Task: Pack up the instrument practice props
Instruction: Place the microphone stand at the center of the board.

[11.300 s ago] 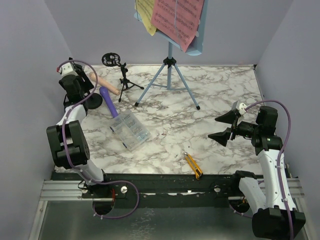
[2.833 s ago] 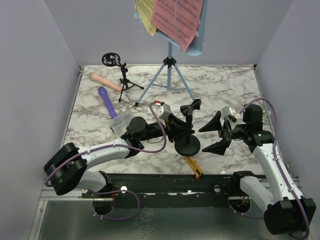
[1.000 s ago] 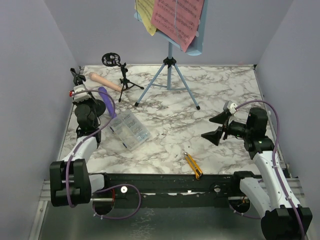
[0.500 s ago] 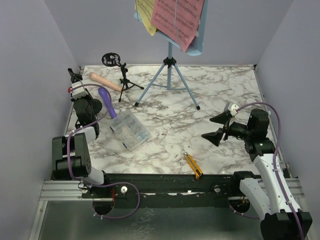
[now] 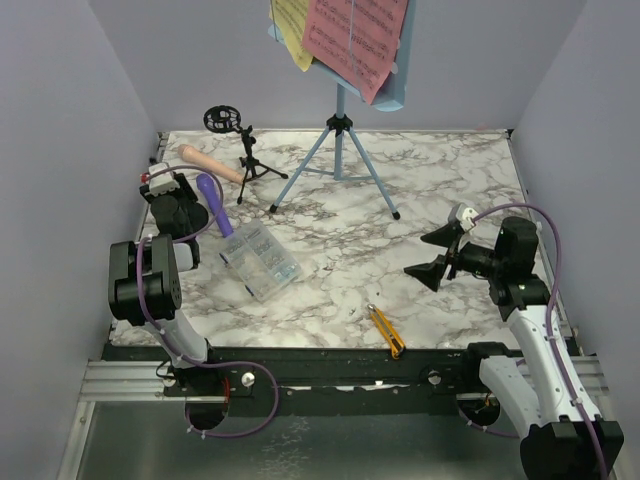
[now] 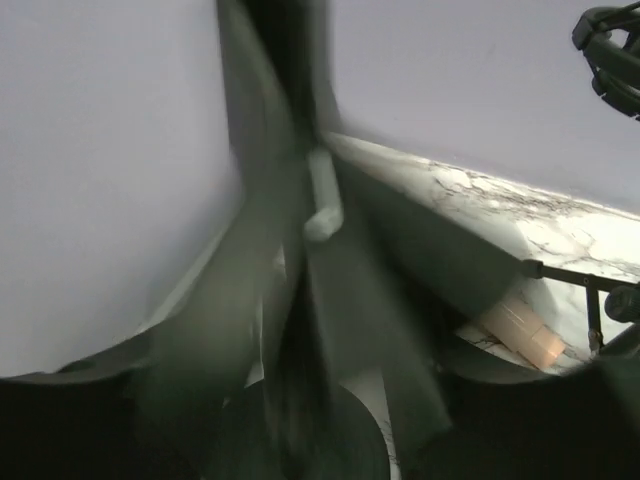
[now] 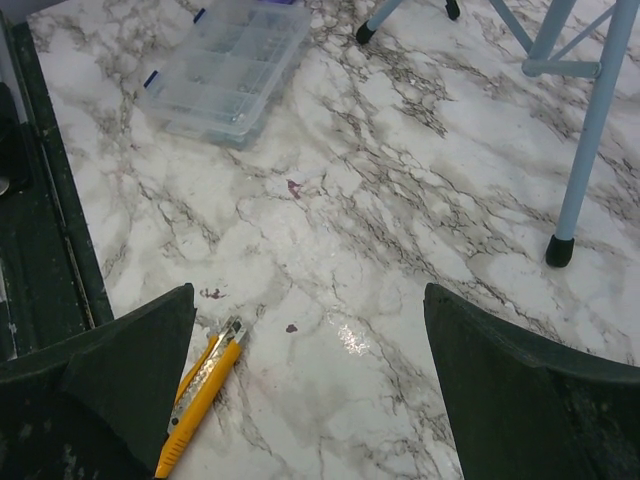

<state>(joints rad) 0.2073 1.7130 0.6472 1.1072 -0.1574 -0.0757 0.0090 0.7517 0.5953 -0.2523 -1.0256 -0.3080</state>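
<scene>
Left arm has swung back to the far-left edge with the mount; nothing else is packed yet.

Near right, the right gripper [image 5: 418, 256] hangs spread wide and empty over the table [image 5: 450, 180], the knife [image 5: 385, 331] just near-left of it, as it was a second ago. The box [image 5: 258, 258] lies left of centre, unmoved. Moments ago the left gripper [image 5: 168, 192] held the round-based mount [image 6: 330, 300] at near centre; now it is by the left wall. The wrist view is too smeared to tell whether it pinches that dark stem or has let go. Beside it lie the purple mic [image 5: 214, 202] and, farther, the beige mic [image 5: 208, 163]. Then come the tripod mount [image 5: 240, 140] and the rack [image 5: 400, 95] with its pages [image 5: 355, 35], all untouched. Most of the packing likely remains, and no container but the box shows.
</scene>
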